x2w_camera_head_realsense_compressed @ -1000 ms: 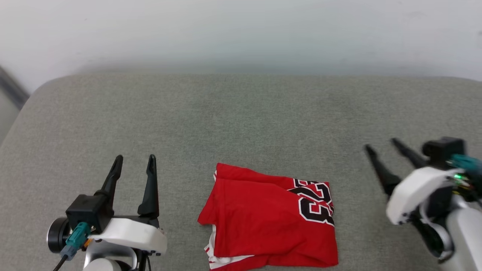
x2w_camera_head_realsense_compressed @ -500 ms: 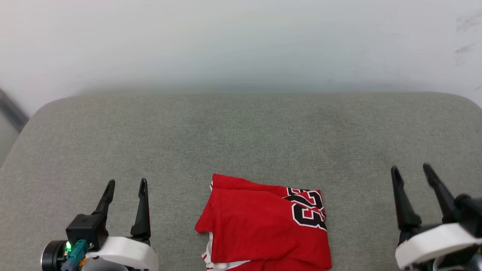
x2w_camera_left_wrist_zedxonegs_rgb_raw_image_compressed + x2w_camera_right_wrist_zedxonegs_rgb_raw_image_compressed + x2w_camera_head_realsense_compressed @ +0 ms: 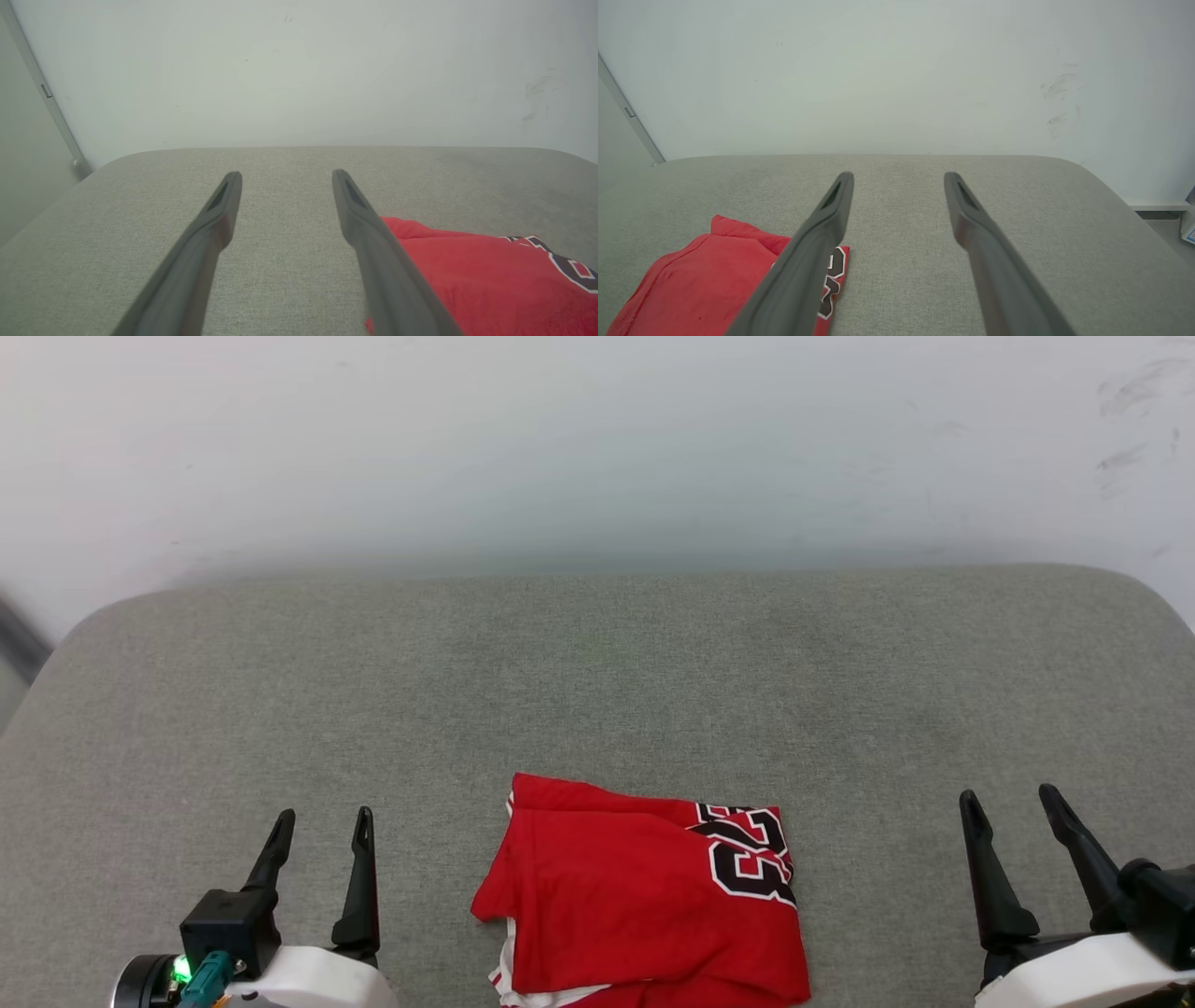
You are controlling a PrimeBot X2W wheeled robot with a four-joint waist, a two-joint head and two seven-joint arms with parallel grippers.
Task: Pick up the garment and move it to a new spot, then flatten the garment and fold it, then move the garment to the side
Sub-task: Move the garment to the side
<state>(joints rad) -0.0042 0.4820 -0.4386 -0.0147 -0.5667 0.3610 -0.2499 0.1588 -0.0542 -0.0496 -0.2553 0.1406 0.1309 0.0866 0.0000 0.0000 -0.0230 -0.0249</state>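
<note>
The garment (image 3: pixel 644 905) lies folded into a red packet at the near middle of the grey cushion, with black "23" lettering on its right part and white trim at its lower left edge. My left gripper (image 3: pixel 322 817) stands open at the lower left, apart from the cloth, nothing between its fingers. My right gripper (image 3: pixel 1010 795) stands open at the lower right, also clear of it. In the left wrist view the garment (image 3: pixel 467 270) lies right of the open left gripper (image 3: pixel 285 173). In the right wrist view the garment (image 3: pixel 705 280) lies left of the open right gripper (image 3: pixel 899 175).
The grey cushioned surface (image 3: pixel 597 691) stretches wide behind and beside the garment, with rounded far corners. A pale wall (image 3: pixel 597 439) rises behind it. A floor strip and a small object show at the far right (image 3: pixel 1186 228).
The whole head picture has shifted, so the camera moved. My right gripper has swung from tilted left to pointing up at the lower right. The garment lies as before.
</note>
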